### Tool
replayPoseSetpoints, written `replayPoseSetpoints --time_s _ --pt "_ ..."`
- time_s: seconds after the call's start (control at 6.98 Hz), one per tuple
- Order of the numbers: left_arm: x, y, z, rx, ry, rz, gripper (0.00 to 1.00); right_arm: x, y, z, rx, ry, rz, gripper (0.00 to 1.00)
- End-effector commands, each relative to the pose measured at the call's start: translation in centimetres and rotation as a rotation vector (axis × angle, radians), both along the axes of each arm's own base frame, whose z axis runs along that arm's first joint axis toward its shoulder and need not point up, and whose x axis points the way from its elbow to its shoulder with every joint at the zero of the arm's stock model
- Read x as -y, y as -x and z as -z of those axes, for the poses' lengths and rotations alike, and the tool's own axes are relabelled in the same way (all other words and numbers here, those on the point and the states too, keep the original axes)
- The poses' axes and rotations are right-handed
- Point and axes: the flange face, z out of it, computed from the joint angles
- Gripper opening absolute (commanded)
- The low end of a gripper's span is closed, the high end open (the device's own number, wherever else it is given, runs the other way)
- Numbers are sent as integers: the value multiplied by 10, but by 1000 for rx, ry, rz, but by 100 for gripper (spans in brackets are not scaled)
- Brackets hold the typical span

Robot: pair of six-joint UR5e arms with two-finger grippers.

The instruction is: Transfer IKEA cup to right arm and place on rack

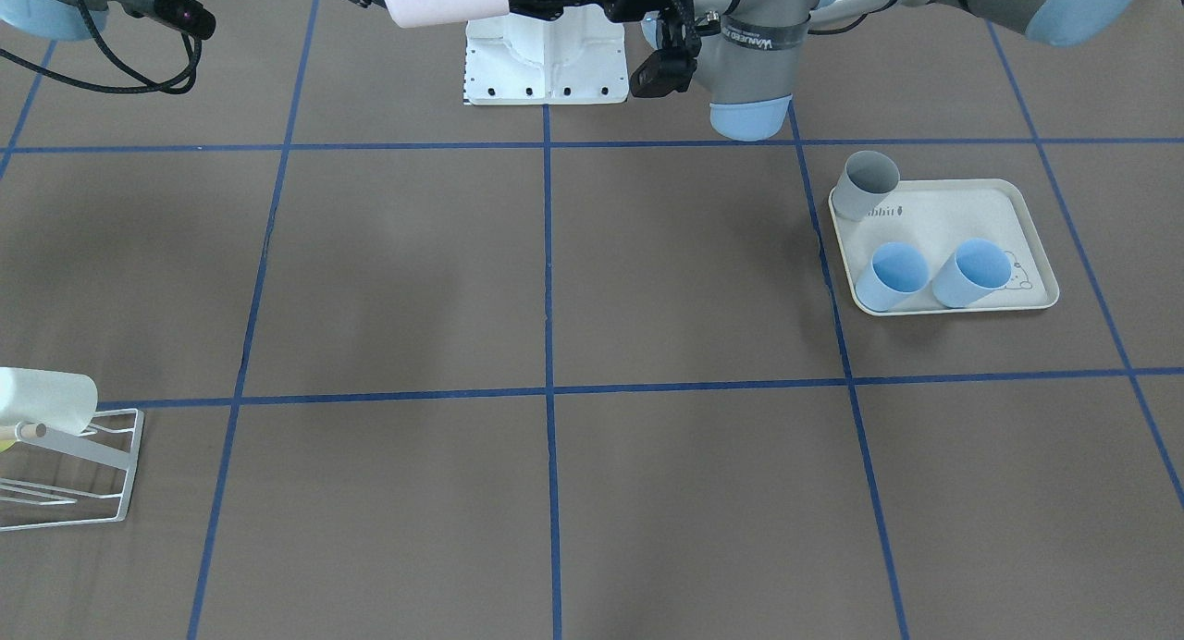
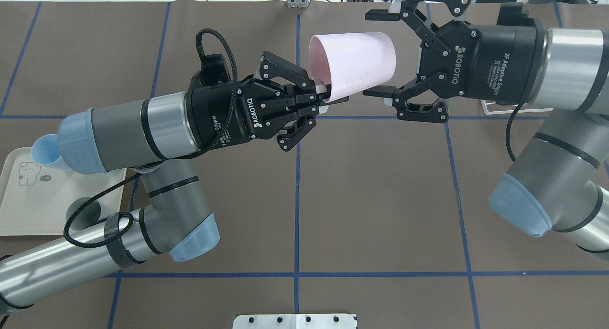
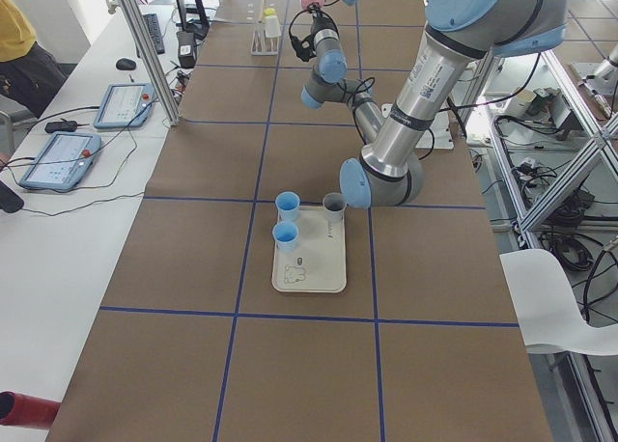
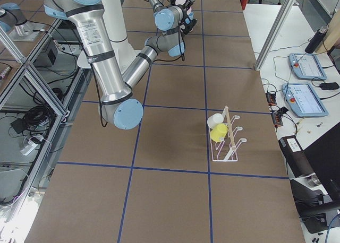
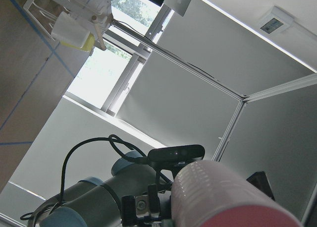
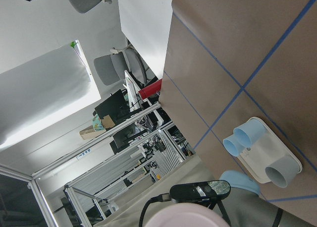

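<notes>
I clamp my left gripper [image 2: 321, 92] on the rim of the pink cup [image 2: 354, 62], holding it sideways above the table [image 2: 371, 200] so its base reaches my right gripper [image 2: 376, 53], jaws spread wide to take it, far from the rack [image 4: 229, 139].

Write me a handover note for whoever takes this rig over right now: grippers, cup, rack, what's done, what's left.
Grippers: the left gripper is shut on the rim of the pink cup, holding it sideways in the air. The right gripper is open, jaws straddling the cup's base end, not closed.
Things: the rack stands at the table's right end with a white cup and a yellow cup on it. The tray holds two blue cups and a grey cup.
Done: cup lifted and presented.
Left: close right, release left, hang the cup on the rack.
</notes>
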Motion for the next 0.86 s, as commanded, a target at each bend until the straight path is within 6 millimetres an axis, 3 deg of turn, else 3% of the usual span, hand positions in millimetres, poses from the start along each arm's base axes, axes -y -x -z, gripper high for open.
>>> replayPoseSetpoints --time_s 0.0,0.14,0.43,0.57,0.72 --pt "-1 -1 -1 1 0 -1 0 -2 -2 2 13 15 8 23" --pt "-1 0 -1 2 -1 0 11 -2 -2 2 14 19 10 0" --pt "-1 0 -1 1 -2 1 51 -2 -3 2 16 18 7 0" --pt "-2 1 0 -1 -6 4 64 -1 -3 2 15 19 7 0" --pt "-2 3 1 -3 -7 5 68 -2 -3 2 16 18 7 0"
